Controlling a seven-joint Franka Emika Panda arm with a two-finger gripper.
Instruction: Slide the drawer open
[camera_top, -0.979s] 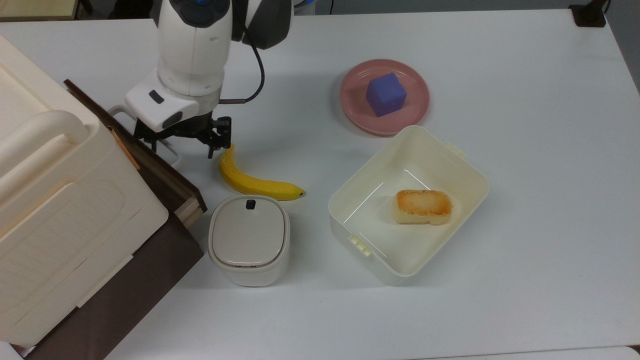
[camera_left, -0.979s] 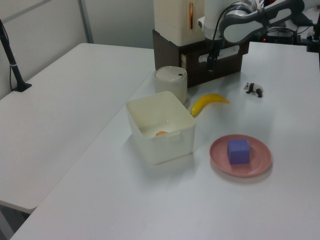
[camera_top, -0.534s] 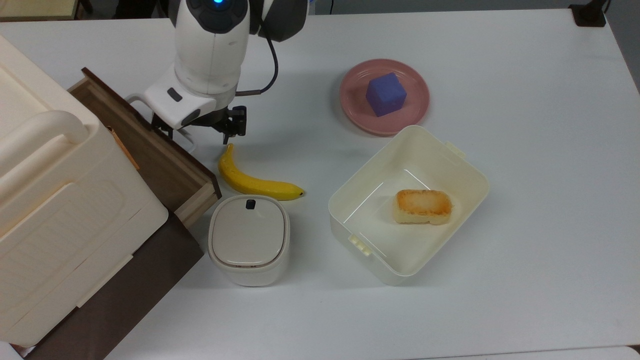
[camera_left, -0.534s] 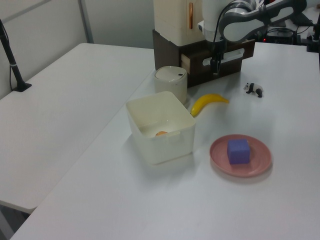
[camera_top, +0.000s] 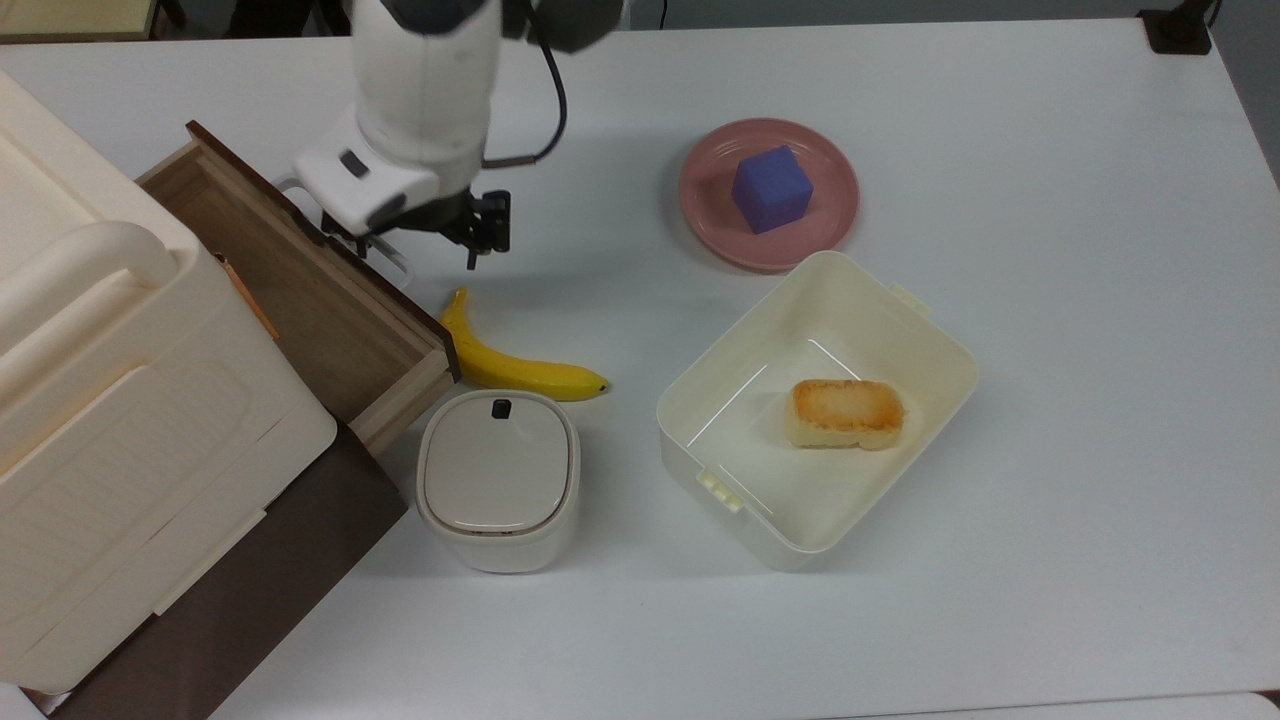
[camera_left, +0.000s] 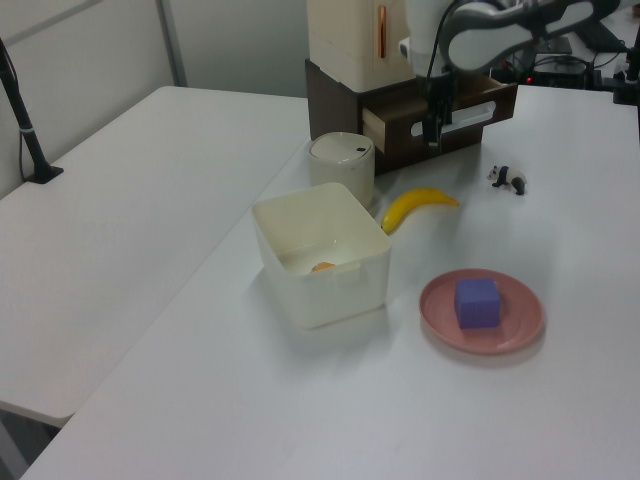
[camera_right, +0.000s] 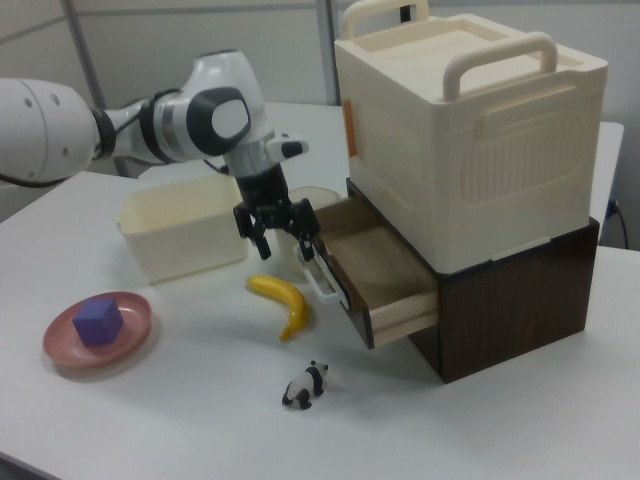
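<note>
The drawer stands pulled partway out of a dark cabinet that carries a big cream box on top. In the right view the drawer's light wooden inside is bare and its dark front panel faces the worktop. The tool sits at the white loop handle on that panel, its fingers spread with one finger hooked at the handle; whether it truly touches cannot be told. A banana lies just beside the drawer's front corner in the top view, near a lidded round bin. A cream tub holds a browned cake. A pink plate carries a blue cube. A toy panda stands in front of the drawer.
</note>
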